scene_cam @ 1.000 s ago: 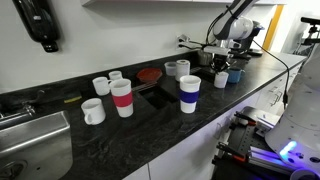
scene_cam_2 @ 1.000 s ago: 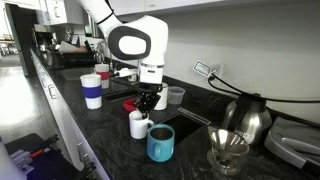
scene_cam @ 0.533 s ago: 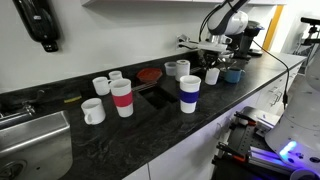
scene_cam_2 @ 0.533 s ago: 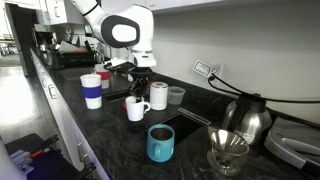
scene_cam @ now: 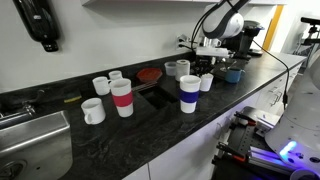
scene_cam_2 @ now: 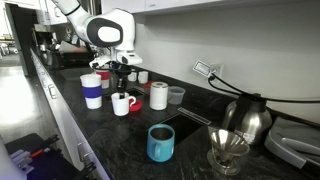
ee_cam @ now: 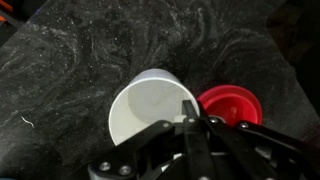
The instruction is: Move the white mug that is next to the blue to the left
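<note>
The gripper (ee_cam: 192,118) is clamped on the white mug (ee_cam: 150,108). In the wrist view its jaws pinch the mug's wall at the rim, one finger (ee_cam: 187,112) inside the mouth and the other outside. A red disc (ee_cam: 228,105) lies just beside the mug on the dark bench (ee_cam: 70,60). In an exterior view the mug (scene_cam_2: 121,103) hangs straight under the gripper, about midway between the bench's front edge and its back edge. The tall cup with a blue band (scene_cam_2: 92,90) is near it on one side and a plain white cylinder (scene_cam_2: 158,96) on the other. Whether the mug's base touches the stone I cannot tell. The blue mug (scene_cam_2: 160,142) stands close to the front edge, well apart from the white mug, and the same gap shows from the opposite side, where the blue mug (scene_cam: 235,74) sits toward the far end of the bench and the white mug (scene_cam: 206,82) is nearer the banded cup (scene_cam: 189,93). The task names this mug as the one next to the blue, so by my reading most of the sideways travel is done. What looks left is to settle it on the bench, part the jaws and lift clear without clipping the things close by.
</note>
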